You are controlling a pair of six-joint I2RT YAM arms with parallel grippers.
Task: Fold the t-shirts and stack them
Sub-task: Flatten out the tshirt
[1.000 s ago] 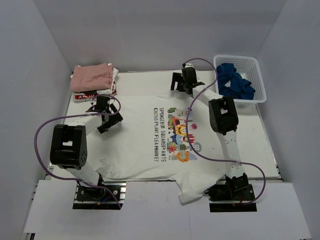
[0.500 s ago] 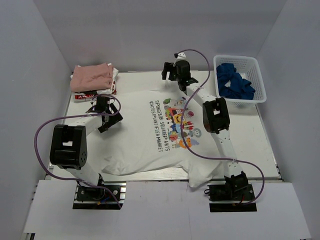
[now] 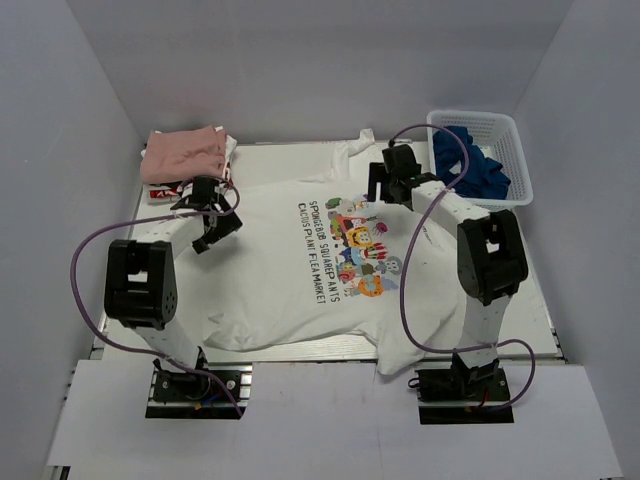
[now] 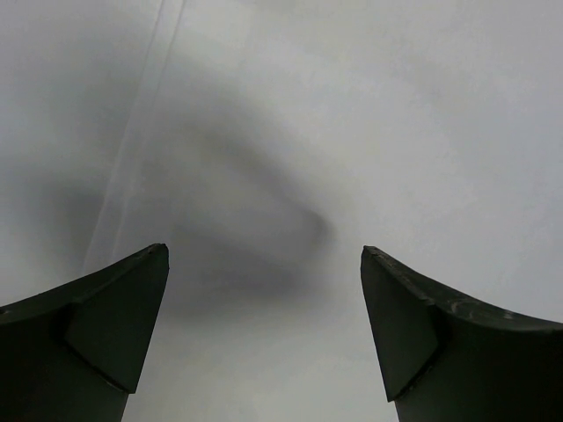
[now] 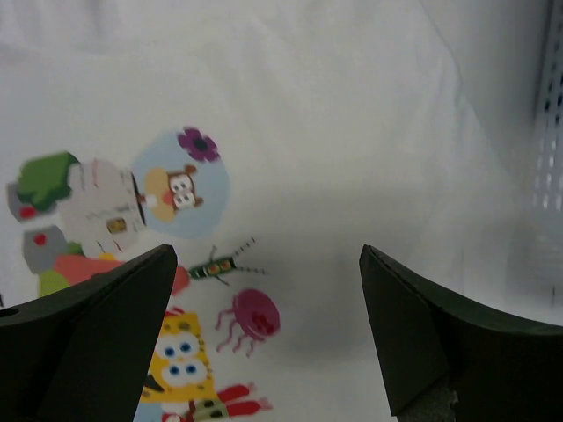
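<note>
At the near edge of the desk (image 3: 525,300), one sleeve (image 3: 400,358) of the large white t-shirt (image 3: 270,290) is seen drooping over the edge beside the right arm's base. The rest of this shirt is spread flat, print side up, over most of the desk. From the way the dark lettering (image 3: 315,250) and the colourful graphic (image 3: 360,250) are turned, the collar is judged to point toward the right edge and the hem toward the left edge. The long axis is thus laid left to right, with the sleeves toward the near and far edges.

Further in, the left pincer (image 4: 264,255) is held wide over plain cloth on the shirt's left part, with nothing gripped. The right pincer (image 5: 264,255) is likewise spread wide and empty, above the far end of the graphic.

At the far-left corner, a dusty-pink t-shirt (image 3: 185,152) is found folded on top of a white-and-red t-shirt (image 3: 165,190), so that part is judged done. The large shirt has not been folded at all, and folding and stacking it is what is left. At the far-right corner a basket (image 3: 473,114) of blue cloth (image 3: 465,165) is set; what that cloth is cannot be told.
</note>
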